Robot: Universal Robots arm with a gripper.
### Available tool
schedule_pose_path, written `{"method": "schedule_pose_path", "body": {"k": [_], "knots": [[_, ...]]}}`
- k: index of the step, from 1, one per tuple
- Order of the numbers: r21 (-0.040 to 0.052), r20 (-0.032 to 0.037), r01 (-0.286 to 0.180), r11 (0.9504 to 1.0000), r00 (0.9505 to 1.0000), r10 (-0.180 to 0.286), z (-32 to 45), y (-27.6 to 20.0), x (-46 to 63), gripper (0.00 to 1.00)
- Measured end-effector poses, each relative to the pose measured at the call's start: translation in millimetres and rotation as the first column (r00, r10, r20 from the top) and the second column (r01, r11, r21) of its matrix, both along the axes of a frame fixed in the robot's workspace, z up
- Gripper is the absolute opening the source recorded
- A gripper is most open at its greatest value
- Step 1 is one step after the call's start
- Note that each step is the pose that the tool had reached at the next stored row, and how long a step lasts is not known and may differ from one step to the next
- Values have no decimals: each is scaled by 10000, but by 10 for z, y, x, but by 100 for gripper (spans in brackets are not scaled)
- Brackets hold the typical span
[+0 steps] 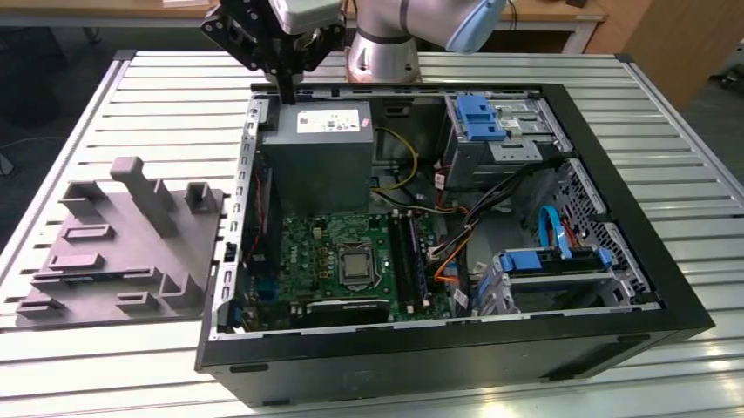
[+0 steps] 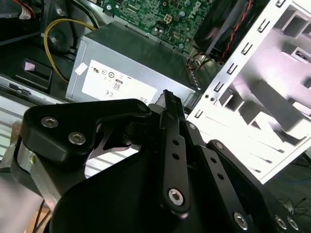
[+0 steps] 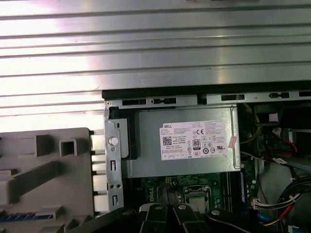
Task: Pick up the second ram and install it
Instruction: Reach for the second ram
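The second ram (image 1: 99,277) is a thin blue stick lying edge-up in a slot of the grey holder block (image 1: 122,244), on the table at the exterior view's left of the open computer case (image 1: 651,287). The first wrist view shows it as a blue strip (image 3: 24,215) in the same block. My gripper (image 1: 286,97) hangs over the case's far corner, just above the grey power-supply box (image 1: 320,152). Its black fingers (image 2: 167,97) are shut together with nothing between them. It stands well away from the ram.
Inside the case, the green motherboard (image 1: 337,252) carries the long black memory slots (image 1: 402,252) beside the silver processor (image 1: 352,261). Drive cages with blue tabs (image 1: 479,117) and cable bundles (image 1: 465,235) fill the exterior view's right side. The table is slatted metal (image 1: 152,96).
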State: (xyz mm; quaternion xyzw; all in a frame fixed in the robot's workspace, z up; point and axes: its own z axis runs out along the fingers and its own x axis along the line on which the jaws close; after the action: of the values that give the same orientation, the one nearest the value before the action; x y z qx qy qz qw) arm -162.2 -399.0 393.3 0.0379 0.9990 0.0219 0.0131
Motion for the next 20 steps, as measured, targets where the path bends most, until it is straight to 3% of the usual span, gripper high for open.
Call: {"method": "schedule_pose_path", "body": {"k": [20], "knots": [[-1, 4, 1, 10000, 10000, -1, 0, 0, -433, 10]]}}
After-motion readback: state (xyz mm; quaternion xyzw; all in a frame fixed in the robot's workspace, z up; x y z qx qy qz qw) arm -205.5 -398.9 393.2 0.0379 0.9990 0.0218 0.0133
